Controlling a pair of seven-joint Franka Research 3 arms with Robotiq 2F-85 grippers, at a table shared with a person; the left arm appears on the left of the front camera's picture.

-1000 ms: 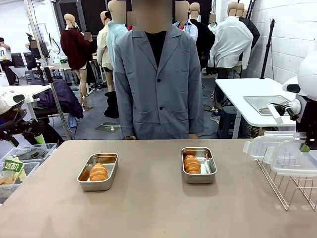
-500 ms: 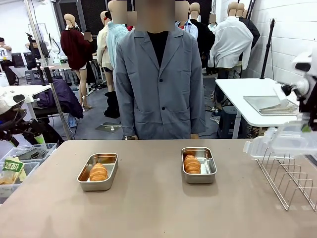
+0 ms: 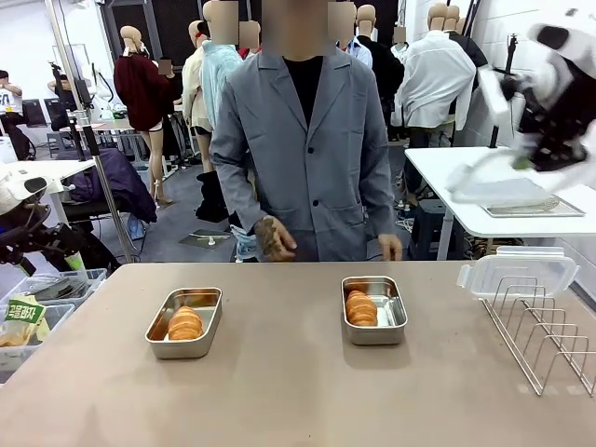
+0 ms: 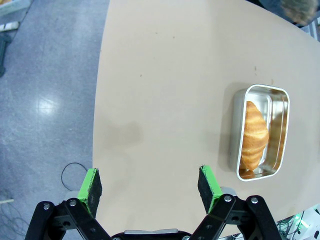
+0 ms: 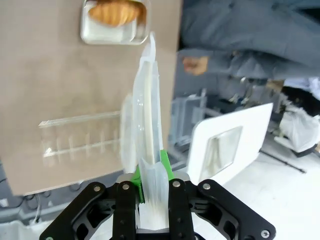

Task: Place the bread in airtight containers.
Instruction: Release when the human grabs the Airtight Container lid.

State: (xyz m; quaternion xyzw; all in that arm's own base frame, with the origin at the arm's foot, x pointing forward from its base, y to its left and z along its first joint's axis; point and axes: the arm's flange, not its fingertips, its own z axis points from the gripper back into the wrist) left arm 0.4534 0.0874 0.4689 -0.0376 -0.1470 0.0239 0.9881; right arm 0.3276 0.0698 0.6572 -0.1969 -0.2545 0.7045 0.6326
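Two tins (image 3: 179,349) (image 3: 374,336) show in front; wrist view reveals right gripper (image 5: 150,172) clamping lid (image 5: 145,115).

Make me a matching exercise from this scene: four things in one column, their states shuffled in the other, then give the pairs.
1 left gripper
2 right gripper
3 second lid
4 left roll

A in an open tin
B shut on a clear lid
C jaws open, empty
D resting on the wire rack

Pairs: 1-C, 2-B, 3-D, 4-A.
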